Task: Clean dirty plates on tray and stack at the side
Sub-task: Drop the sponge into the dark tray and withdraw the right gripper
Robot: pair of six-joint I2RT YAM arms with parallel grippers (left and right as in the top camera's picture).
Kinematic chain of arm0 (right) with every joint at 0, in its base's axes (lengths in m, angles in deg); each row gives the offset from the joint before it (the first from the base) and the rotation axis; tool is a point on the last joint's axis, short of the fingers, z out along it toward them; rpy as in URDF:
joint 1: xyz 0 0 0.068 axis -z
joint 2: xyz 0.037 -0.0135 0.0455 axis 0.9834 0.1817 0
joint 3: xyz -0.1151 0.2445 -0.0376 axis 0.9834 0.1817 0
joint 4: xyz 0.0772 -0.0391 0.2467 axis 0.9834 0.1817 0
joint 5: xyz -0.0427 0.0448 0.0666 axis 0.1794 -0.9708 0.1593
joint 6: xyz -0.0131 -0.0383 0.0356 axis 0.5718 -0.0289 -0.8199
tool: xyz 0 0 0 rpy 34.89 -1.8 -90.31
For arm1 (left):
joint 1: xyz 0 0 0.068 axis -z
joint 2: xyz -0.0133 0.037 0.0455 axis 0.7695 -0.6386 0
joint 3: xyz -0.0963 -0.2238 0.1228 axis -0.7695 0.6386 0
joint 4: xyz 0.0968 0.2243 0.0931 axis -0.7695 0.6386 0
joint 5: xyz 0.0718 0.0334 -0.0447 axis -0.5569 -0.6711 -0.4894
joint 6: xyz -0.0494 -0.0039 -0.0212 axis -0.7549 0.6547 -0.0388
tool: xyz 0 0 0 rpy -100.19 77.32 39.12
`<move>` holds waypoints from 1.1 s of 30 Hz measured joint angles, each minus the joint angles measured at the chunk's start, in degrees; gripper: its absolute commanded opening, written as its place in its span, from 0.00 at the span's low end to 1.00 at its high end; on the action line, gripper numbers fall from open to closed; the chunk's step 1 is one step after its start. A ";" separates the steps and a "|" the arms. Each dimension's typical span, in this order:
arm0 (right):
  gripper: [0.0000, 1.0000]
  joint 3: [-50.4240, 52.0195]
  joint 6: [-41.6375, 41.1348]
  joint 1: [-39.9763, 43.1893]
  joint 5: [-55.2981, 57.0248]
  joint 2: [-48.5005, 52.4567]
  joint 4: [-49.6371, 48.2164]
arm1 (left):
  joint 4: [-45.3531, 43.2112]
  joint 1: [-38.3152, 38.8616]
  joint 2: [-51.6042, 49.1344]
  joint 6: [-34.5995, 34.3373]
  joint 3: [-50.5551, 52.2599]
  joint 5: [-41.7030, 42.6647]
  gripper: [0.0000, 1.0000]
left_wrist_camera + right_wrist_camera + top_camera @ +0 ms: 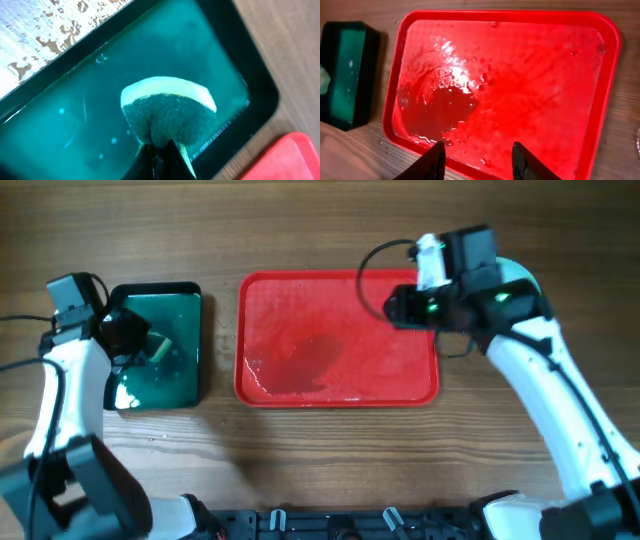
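The plates (pixel 515 272), judged off the wet red tray (pixel 340 345), show only as a pale turquoise edge just past its right end beneath the nearer right arm, its jaws spread over the tray; left jaws clench a sponge (pixel 167 112) in the green tray (pixel 190 330)

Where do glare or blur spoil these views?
Right wrist: white glare on the wet red tray, left of centre, and the red is oversaturated. Left wrist: the sponge looks soft, and the top-left corner is blown out. Overhead: the right arm is motion-blurred, with a mild sheen on the green tray.
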 measured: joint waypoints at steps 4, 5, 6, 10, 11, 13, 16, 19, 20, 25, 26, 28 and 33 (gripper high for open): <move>0.44 0.00 -4.07 -7.56 5.70 -1.70 -0.09 | -2.27 0.00 -4.22 -0.55 0.00 0.37 0.14; 0.44 0.00 -5.09 -9.18 6.73 -2.10 -0.11 | -3.02 0.00 -5.09 -0.48 0.00 0.44 0.14; 0.44 0.00 -5.70 -10.49 7.56 -2.54 -0.09 | -4.11 0.00 -5.90 -0.61 0.00 0.46 0.14; 0.44 0.00 -8.13 -15.28 10.69 -5.95 0.92 | -7.13 0.00 -8.59 -0.94 0.00 0.42 0.34; 0.45 0.00 -8.37 -16.20 11.43 -7.08 1.40 | -7.13 0.00 -8.87 -1.05 0.00 0.42 0.35; 0.45 0.00 -8.96 -17.90 13.38 -9.77 2.29 | -7.21 0.00 -8.90 -1.01 0.00 0.44 0.40; 0.45 0.00 -10.51 -19.71 17.33 -14.80 4.02 | -7.19 0.00 -8.66 -1.20 0.00 1.68 0.54; 0.45 0.00 -12.22 -20.48 20.90 -20.81 7.69 | -6.08 0.00 -5.77 -1.03 0.07 5.73 0.54; 0.45 0.00 -12.68 -20.52 22.27 -23.58 10.05 | -5.20 0.00 -3.61 -1.03 0.07 7.39 0.55; 0.44 0.00 -15.61 -20.57 26.21 -35.01 21.57 | 1.75 0.00 9.55 0.72 0.07 14.21 0.86; 0.45 0.00 -15.91 -20.57 26.43 -36.15 22.29 | 3.06 0.11 11.89 1.49 0.07 15.15 1.00; 0.56 0.11 -17.25 -20.57 27.06 -41.27 23.63 | 7.21 0.68 16.35 2.78 0.04 16.59 1.00; 1.00 3.15 -20.85 -20.57 27.67 -47.47 25.03 | 10.97 1.31 18.01 3.48 0.07 17.70 1.00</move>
